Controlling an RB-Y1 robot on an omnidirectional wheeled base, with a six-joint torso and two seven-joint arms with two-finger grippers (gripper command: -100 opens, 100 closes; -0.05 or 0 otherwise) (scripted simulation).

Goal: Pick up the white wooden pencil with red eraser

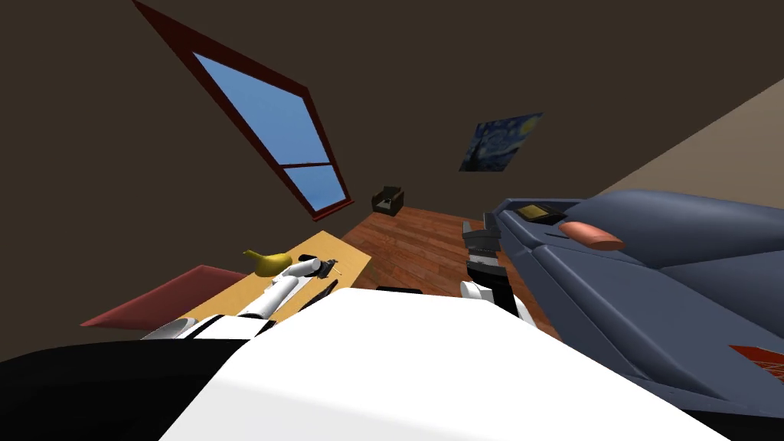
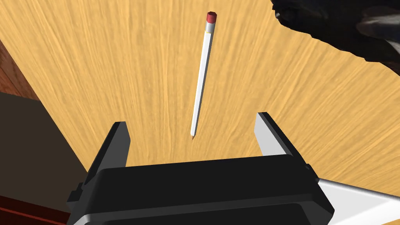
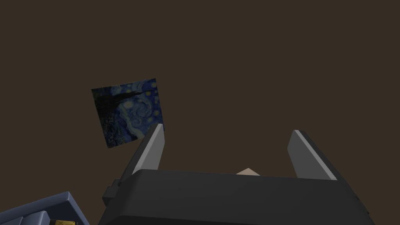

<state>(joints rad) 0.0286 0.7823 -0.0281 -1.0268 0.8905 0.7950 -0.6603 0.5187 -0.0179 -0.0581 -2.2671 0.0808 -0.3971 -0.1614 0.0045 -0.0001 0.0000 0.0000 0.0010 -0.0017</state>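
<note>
Approach complete, grasp outstanding: the left pincer (image 2: pixel 191 120) hovers wide open above the worktop (image 2: pixel 97 78), with the pencil (image 2: pixel 202 74) lying ungripped, tip between its fingers and eraser ahead; the right pincer (image 3: pixel 227 130) is open and idle.

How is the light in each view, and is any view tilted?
Head view: wide lens and roll tilt everything, so the red-framed window slants. Left wrist view: bright, even light on the pale wooden tabletop; the white pencil with red eraser casts no shadow before the open left gripper. Right wrist view: dim, open right gripper.
</note>
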